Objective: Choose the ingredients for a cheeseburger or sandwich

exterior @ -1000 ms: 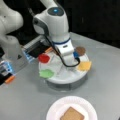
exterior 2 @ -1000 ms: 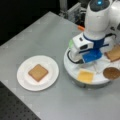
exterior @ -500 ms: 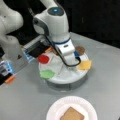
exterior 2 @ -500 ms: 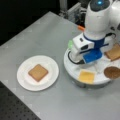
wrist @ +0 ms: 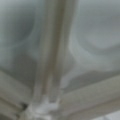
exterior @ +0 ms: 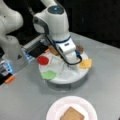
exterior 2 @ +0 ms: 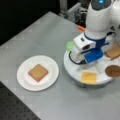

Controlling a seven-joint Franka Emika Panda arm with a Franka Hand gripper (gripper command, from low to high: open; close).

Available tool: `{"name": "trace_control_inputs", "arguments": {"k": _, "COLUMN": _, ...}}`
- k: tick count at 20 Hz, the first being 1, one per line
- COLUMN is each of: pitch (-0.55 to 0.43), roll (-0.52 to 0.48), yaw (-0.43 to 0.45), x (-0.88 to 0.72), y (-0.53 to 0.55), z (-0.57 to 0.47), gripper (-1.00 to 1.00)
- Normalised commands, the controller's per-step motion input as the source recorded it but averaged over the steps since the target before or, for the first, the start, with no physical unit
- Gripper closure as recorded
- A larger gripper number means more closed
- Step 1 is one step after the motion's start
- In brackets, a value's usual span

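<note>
My gripper (exterior: 64, 68) hangs low over the middle of the round white tray (exterior: 75, 77), fingers pointing down at its dividers, which fill the wrist view. The ingredients lie around it on the tray: a red round (exterior: 43, 60), a green round (exterior: 48, 74), a yellow-orange cheese square (exterior: 85, 63), a brown toast square (exterior: 53, 50) and a dark patty disc (exterior 2: 113, 71). Nothing shows between the fingers. On the white paper plate (exterior 2: 23, 81) one toast square (exterior 2: 38, 72) lies alone as the sandwich's only piece.
The robot's white base (exterior: 12, 45) and a dark box with blue and orange parts (exterior: 7, 72) stand at a front view's left. The grey table (exterior 2: 37, 32) ends against a dark perforated surface (exterior 2: 15, 107).
The hand stays over the tray's middle with hardly any movement. The ingredients have shifted counter-clockwise with the turning tray.
</note>
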Motion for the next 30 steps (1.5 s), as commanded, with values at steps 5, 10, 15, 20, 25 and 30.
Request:
{"name": "trace_control_inputs", "arguments": {"k": 5, "pitch": -0.183, "roll": 0.027, "yaw": 0.275, "x": -0.25, "y": 0.01, "z": -0.07, "gripper": -1.00}}
{"name": "trace_control_inputs", "arguments": {"k": 10, "pitch": -0.155, "roll": 0.053, "yaw": 0.157, "x": -0.26, "y": 0.01, "z": -0.06, "gripper": -1.00}}
{"name": "trace_control_inputs", "arguments": {"k": 15, "pitch": -0.129, "roll": 0.061, "yaw": 0.075, "x": -0.30, "y": 0.00, "z": 0.01, "gripper": -1.00}}
{"name": "trace_control_inputs", "arguments": {"k": 20, "pitch": -0.101, "roll": 0.064, "yaw": 0.008, "x": -0.34, "y": -0.01, "z": 0.07, "gripper": -1.00}}
{"name": "trace_control_inputs", "arguments": {"k": 25, "pitch": -0.083, "roll": 0.021, "yaw": -0.086, "x": -0.29, "y": 0.01, "z": 0.01, "gripper": -1.00}}
{"name": "trace_control_inputs", "arguments": {"k": 30, "pitch": -0.153, "roll": 0.042, "yaw": -0.188, "x": -0.19, "y": 0.04, "z": -0.06, "gripper": -1.00}}
